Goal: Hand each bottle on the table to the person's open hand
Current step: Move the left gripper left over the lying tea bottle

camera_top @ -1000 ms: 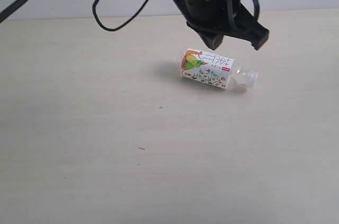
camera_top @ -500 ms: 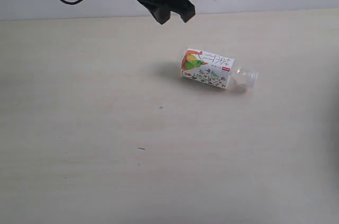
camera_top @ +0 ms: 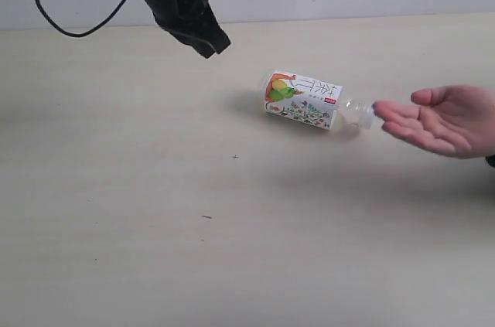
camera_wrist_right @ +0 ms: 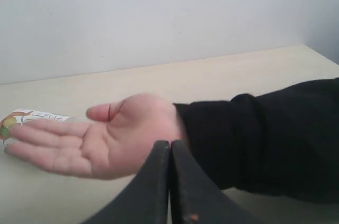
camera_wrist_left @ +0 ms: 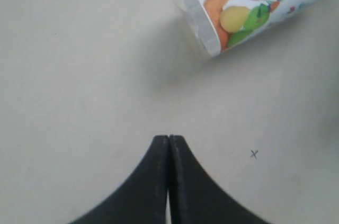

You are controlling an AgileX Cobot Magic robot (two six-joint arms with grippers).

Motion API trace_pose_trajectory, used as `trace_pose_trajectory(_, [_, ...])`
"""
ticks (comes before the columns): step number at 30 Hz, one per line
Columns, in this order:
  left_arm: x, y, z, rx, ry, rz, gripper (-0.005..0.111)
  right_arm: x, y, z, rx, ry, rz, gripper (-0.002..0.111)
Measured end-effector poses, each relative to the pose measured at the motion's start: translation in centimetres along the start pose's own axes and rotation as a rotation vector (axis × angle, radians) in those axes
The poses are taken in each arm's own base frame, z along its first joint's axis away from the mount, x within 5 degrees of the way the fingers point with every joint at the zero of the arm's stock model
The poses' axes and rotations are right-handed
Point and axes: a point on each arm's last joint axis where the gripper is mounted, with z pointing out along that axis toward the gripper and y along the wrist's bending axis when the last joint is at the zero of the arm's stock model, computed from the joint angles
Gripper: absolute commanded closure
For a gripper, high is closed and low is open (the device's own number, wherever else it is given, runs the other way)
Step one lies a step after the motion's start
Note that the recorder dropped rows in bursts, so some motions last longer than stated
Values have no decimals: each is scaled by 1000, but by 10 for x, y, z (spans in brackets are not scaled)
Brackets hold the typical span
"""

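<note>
Exterior view gives us the matte wood-grain counter (camera_top: 155, 250), with the open hand (camera_top: 437, 120) just beside the neck of the fruit bottle (camera_top: 305, 101) lying sideways. Our left tool (camera_wrist_left: 169, 140), apart from the bottle's base, and right tool (camera_wrist_right: 170, 144) are pinched empty; we reckon a nudge could roll that smooth round plastic.

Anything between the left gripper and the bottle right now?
Nothing: only bare table separates the left gripper from the bottle, as both the exterior and left wrist views show.
</note>
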Motion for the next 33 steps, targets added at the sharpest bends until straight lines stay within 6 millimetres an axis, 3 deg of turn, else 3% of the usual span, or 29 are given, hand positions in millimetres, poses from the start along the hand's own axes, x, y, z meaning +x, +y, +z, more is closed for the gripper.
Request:
trace_pose_trajectory(4, [0,8,-2,12,-52,0,107,0,0,0,0,0,0,108])
trace_pose_trajectory(17, [-4,7,-3,35,-103,10,107,0,0,0,0,0,0,108])
trace_pose_trajectory(24, [-11,7,-4,-10,-148,171,107,0,0,0,0,0,0,108])
trace_pose_trajectory(28, [-23,-7,-8,-48,-145,346,107,0,0,0,0,0,0,108])
trace_pose_trajectory(33, [-41,-43,-14,-84,-75,594,107,0,0,0,0,0,0,108])
